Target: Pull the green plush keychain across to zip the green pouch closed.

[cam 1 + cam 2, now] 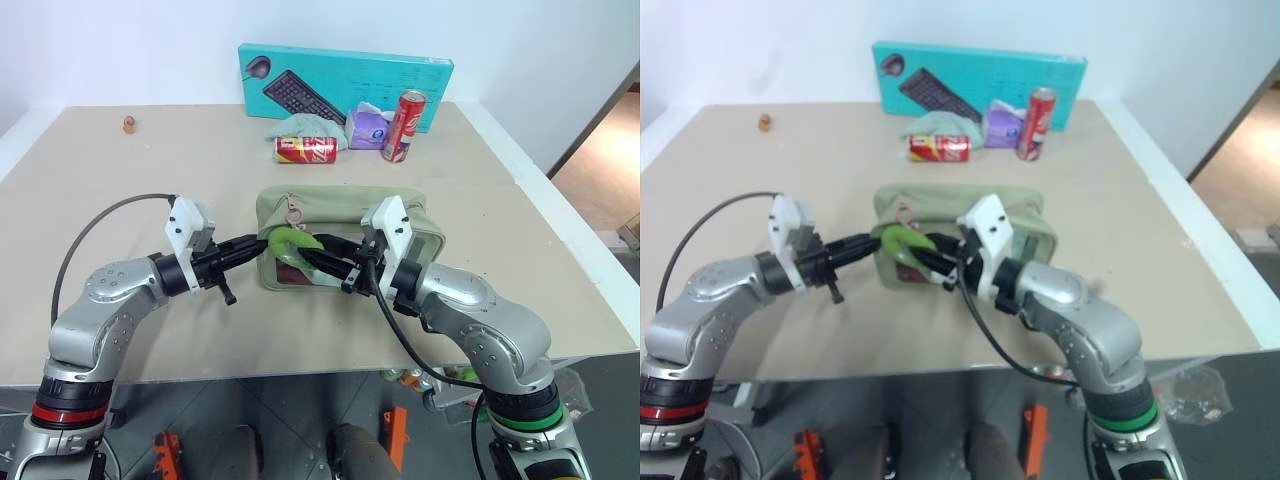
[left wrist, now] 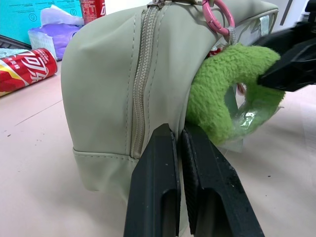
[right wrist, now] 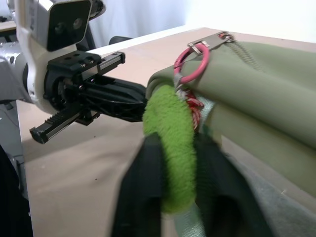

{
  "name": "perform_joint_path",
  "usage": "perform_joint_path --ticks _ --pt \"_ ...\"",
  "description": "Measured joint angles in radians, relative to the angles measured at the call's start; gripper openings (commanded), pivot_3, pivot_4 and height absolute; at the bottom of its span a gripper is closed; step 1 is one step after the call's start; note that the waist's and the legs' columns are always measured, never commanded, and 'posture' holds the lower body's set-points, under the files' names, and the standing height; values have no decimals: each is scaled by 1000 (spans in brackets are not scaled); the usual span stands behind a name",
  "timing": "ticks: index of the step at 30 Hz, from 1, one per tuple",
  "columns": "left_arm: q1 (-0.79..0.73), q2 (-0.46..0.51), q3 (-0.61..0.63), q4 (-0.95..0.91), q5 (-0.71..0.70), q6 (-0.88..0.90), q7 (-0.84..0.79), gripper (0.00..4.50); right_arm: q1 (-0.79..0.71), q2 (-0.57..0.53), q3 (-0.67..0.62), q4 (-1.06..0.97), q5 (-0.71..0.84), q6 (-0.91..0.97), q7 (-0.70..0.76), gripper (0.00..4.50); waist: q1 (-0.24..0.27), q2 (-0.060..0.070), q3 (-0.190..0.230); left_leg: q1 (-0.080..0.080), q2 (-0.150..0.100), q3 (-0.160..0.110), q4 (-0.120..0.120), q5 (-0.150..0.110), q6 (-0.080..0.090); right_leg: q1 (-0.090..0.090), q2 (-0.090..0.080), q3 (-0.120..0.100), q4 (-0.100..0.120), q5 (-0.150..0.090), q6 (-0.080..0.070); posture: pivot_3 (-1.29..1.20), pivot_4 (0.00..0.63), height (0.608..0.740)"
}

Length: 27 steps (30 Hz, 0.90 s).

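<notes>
Right now the right gripper (image 3: 177, 173) is clamped on the green plush keychain (image 3: 170, 143) at the green pouch's (image 1: 400, 215) left end; left gripper (image 2: 180, 163) pinches the pouch fabric there. Behind stand a teal keyboard box (image 1: 400, 75), two cola cans (image 1: 306, 150), a tissue pack (image 1: 368, 128).

arms: silver shells, blk joints | wrists: white cam blocks | grippers: blk fingers | blk cables
</notes>
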Motion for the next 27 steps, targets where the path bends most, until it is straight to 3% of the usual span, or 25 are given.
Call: perform_joint_path --ticks 7,11,20,27 --pt "-7 0 0 11 0 1 4 0 -6 -19 1 0 -18 -3 20 14 0 0 0 0 0 0 0 0 0 0 0 0 0 0 0 0 150 740" --pt "-8 -1 0 12 -2 10 16 0 -83 -69 -47 0 25 8 73 14 0 0 0 0 0 0 0 0 0 0 0 0 0 0 0 0 150 740" --pt "-8 -21 0 12 -5 11 24 0 -294 -325 -109 148 39 -43 367 14 0 0 0 -1 0 -1 0 -1 1 0 0 -1 -3 0 0 0 150 740" --pt "-8 -64 1 11 -2 11 82 0 -387 -359 -68 335 -68 -178 518 14 0 0 0 -2 0 -1 0 -1 1 0 0 -1 -3 0 0 0 150 740"
